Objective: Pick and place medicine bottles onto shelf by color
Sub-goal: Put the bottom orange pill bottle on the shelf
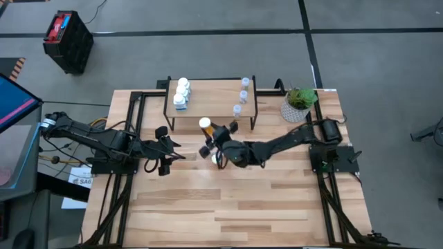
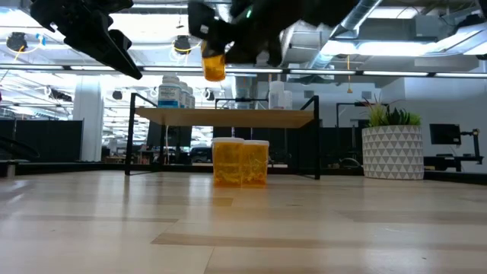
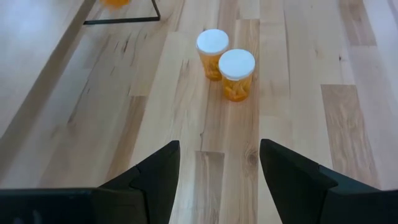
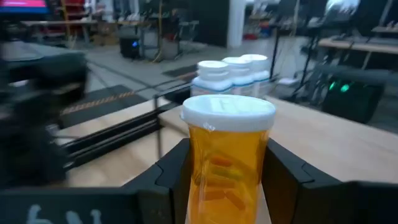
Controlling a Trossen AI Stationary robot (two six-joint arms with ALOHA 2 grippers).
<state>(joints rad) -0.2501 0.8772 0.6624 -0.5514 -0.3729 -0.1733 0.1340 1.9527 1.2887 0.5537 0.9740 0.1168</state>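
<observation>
Right tool (image 1: 210,137) pinching orange bottle (image 1: 205,124), airborne at shelf (image 1: 214,90) 6 o'clock edge. Lift clear, centre between white and clear rows. Left tool (image 1: 165,149) spread, idle.

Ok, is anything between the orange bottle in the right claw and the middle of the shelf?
Nothing visible. The right claw holds the orange bottle raised at the shelf's front edge. The white bottles line one end, the clear bottles the other, leaving bare wood between.
</observation>
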